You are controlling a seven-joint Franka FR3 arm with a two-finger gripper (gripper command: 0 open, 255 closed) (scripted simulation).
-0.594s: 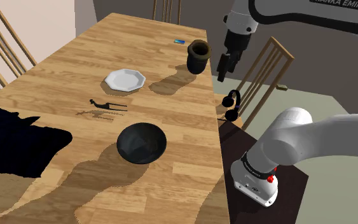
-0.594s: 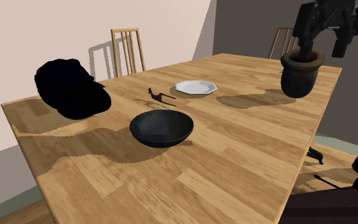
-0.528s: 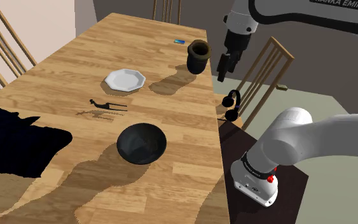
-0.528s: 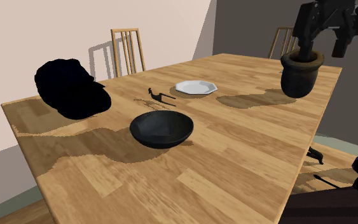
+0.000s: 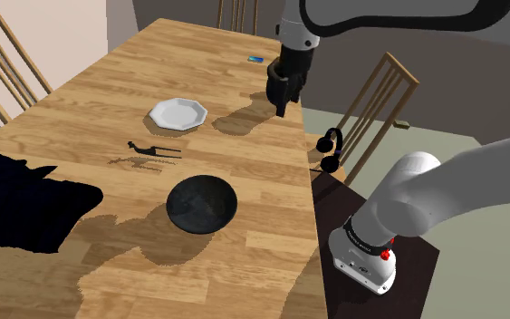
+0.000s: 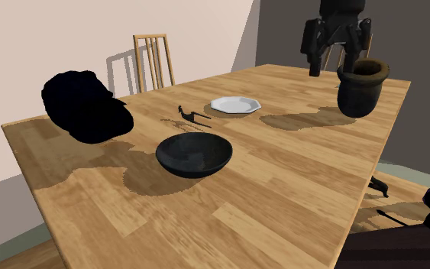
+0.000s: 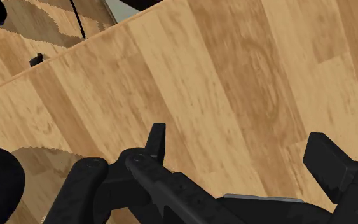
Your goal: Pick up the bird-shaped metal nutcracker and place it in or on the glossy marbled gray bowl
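Note:
The bird-shaped nutcracker [image 5: 153,149] [image 6: 189,116] is a thin dark figure lying on the wooden table [image 5: 81,100], between a white plate and the dark glossy bowl [image 5: 203,203] [image 6: 195,153]. The bowl holds nothing and sits nearer the table's front edge in the second exterior view. My gripper [image 5: 282,101] [image 6: 335,63] [image 7: 241,153] hangs open above the far end of the table, next to a dark pot [image 6: 362,90], well away from nutcracker and bowl. Bare wood lies between its fingers.
A white plate [image 5: 178,113] [image 6: 235,105] lies just beyond the nutcracker. A black shapeless mass [image 5: 17,208] [image 6: 83,105] covers one table corner. A small blue card [image 5: 256,59] lies at the far end. Wooden chairs [image 5: 380,100] [image 6: 153,61] stand around; headphones [image 5: 331,149] hang by the table edge.
The arm has swung toward the shoulder view's left, carrying the gripper from beyond the table edge to over the table beside the pot. Its fingers remain open.

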